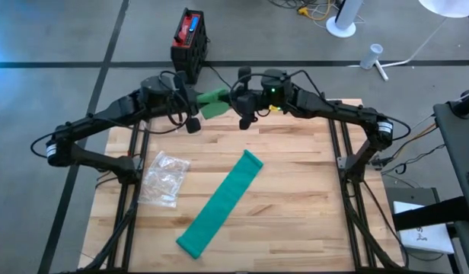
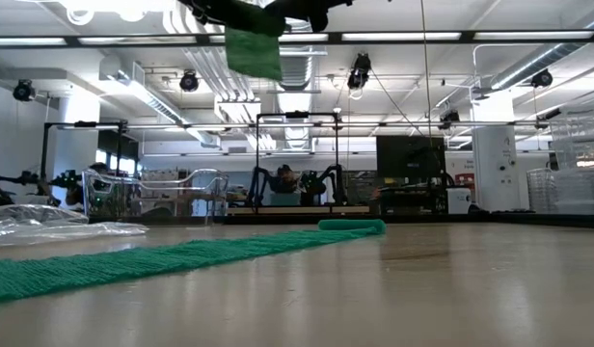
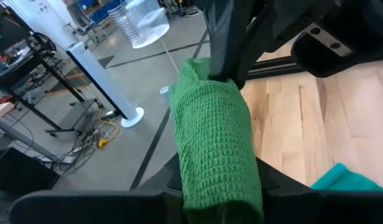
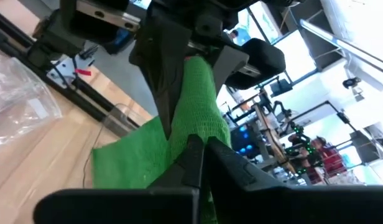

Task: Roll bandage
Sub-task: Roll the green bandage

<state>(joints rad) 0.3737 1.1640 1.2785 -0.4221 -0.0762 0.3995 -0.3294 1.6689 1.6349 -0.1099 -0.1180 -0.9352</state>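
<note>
My left tool [image 1: 195, 109] and right tool [image 1: 236, 103] both pinching the green bandage [image 1: 212, 103] aloft over the counter's [image 1: 295, 198] far edge, arms reaching inward, overhead and low views showing teal bandage [image 1: 220, 204] and plastic bag [image 1: 165, 177], left wrist view showing weave.

Teal band [image 1: 219, 204] lies diagonally mid-table; plastic bag [image 1: 164, 178] near left frame; bare wood between and right.

Grey concrete floor [image 1: 52, 46] crossed by dark seams, white lamp stand base [image 1: 342, 29] on it, red and black box [image 1: 189, 34] behind the wooden bench [image 1: 295, 198], ceiling strip lights [image 2: 403, 37], exposed ducts, white column [image 2: 491, 164]
</note>
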